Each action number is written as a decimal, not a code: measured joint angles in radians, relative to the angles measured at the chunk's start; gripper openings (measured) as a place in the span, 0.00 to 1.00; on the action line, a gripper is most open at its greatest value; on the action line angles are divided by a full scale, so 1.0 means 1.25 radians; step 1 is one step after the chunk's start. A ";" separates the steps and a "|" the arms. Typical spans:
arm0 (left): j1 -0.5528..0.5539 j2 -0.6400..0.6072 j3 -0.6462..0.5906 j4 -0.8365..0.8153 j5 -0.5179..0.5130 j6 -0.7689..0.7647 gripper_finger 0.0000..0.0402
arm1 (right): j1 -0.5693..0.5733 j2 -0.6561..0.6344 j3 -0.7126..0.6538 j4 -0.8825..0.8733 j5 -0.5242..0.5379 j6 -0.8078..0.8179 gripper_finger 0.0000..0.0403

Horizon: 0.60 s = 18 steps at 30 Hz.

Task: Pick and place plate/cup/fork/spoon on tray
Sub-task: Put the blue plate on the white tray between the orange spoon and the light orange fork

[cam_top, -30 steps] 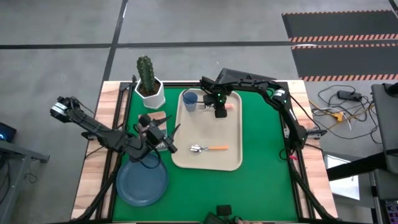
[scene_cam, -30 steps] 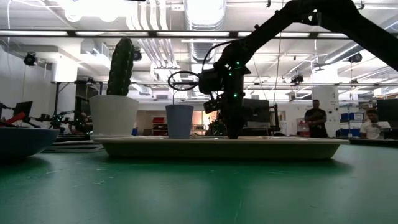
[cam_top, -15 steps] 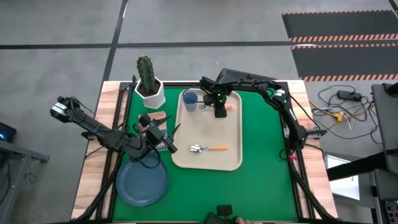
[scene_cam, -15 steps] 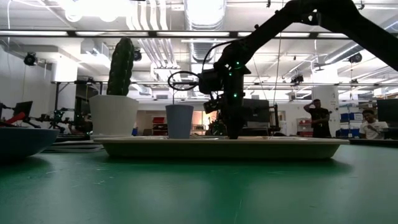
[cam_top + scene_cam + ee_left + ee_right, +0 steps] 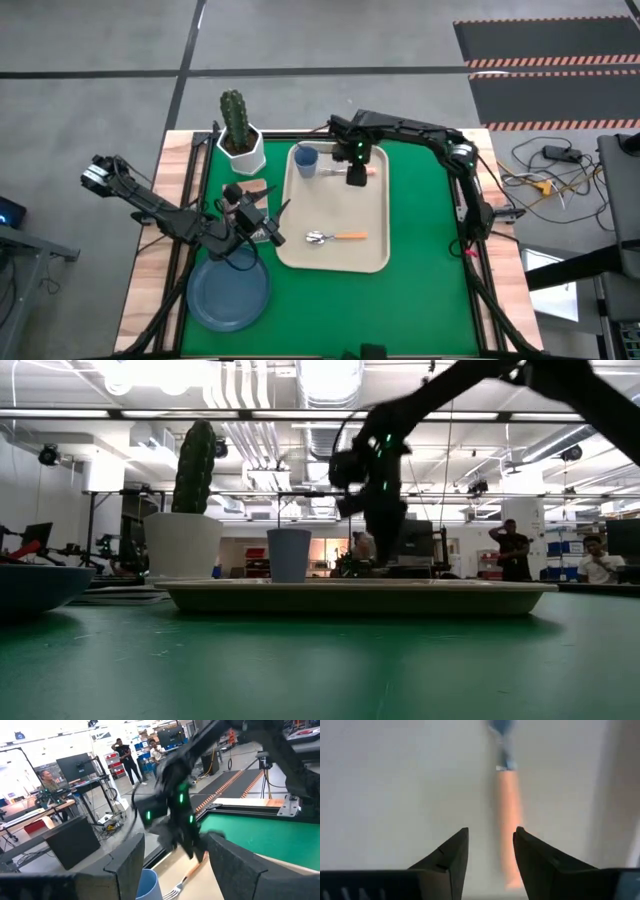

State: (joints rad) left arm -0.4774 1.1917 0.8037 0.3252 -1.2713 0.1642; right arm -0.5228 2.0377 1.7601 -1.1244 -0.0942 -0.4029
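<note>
Cup (image 5: pixel 305 160), fork (image 5: pixel 340 172), spoon (image 5: pixel 336 238) lie on tray (image 5: pixel 380 250); plate (image 5: pixel 229 292) remains lower left. Right gripper (image 5: pixel 356 178) fingers apart, empty; left gripper (image 5: pixel 262 226) fingers apart.

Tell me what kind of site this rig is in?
Probably a robotics lab or industrial workshop: exposed ceiling ducts, hazard-striped floor mats, and workbenches with monitors where people stand beyond the green table.

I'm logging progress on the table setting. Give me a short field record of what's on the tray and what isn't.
on tray: cup, fork, spoon
off tray: plate, on the green mat
right gripper: open, empty, above the fork's handle
left gripper: open, empty, between plate and tray
left to do: plate
</note>
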 joint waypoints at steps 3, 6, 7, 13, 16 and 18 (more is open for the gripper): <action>0.000 0.004 -0.005 -0.001 0.000 0.000 0.49 | 0.011 -0.070 -0.031 -0.005 -0.142 0.063 0.34; -0.002 0.010 -0.005 -0.001 0.004 -0.001 0.49 | 0.052 -0.167 -0.105 0.070 -0.220 0.098 0.32; -0.004 0.014 -0.003 0.000 0.005 -0.001 0.49 | 0.068 -0.203 -0.135 0.108 -0.221 0.110 0.31; -0.014 0.040 -0.004 0.003 0.052 -0.124 0.49 | 0.182 -0.404 -0.355 0.372 -0.215 0.205 0.28; -0.022 0.056 -0.005 0.000 0.146 -0.209 0.49 | 0.244 -0.486 -0.462 0.495 -0.215 0.241 0.27; -0.032 0.072 -0.001 -0.001 0.204 -0.259 0.49 | 0.281 -0.533 -0.529 0.566 -0.195 0.256 0.26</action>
State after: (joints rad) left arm -0.5173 1.2817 0.8027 0.3237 -1.0169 -0.1596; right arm -0.1715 1.3718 1.0991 -0.4165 -0.3384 -0.0827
